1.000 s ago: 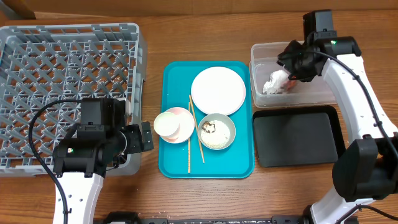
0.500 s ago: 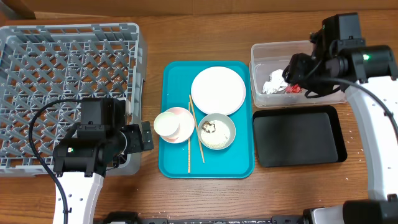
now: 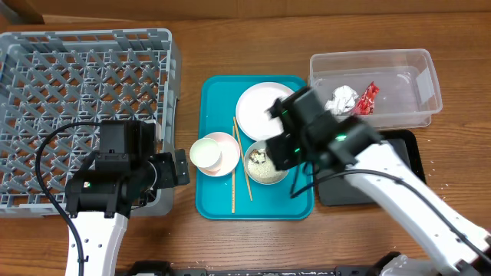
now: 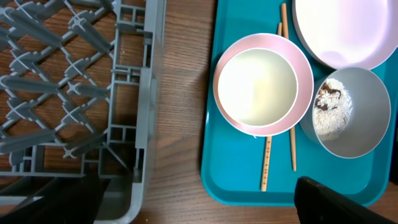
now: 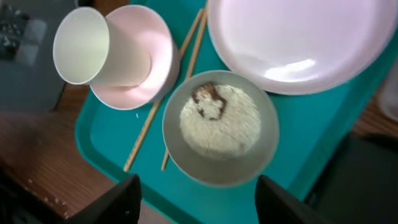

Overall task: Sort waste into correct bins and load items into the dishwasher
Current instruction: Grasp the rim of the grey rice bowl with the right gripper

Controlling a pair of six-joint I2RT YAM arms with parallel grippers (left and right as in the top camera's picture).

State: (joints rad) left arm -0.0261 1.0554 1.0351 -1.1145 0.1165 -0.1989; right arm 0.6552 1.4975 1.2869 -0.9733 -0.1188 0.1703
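Teal tray lies mid-table in the overhead view. It carries the white plate, the pale bowl, the chopsticks and the white cup, which sits in the pink-and-white bowl. The napkin and red wrapper lie in the clear tub. The grey rack stands to the left.

In the left wrist view, the left gripper has its jaws wide apart and empty.

In the right wrist view, the right gripper is spread and empty above the rice and the brown scrap.

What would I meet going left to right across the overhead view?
grey dish rack → small white cup → bowl of rice → crumpled napkin → red wrapper
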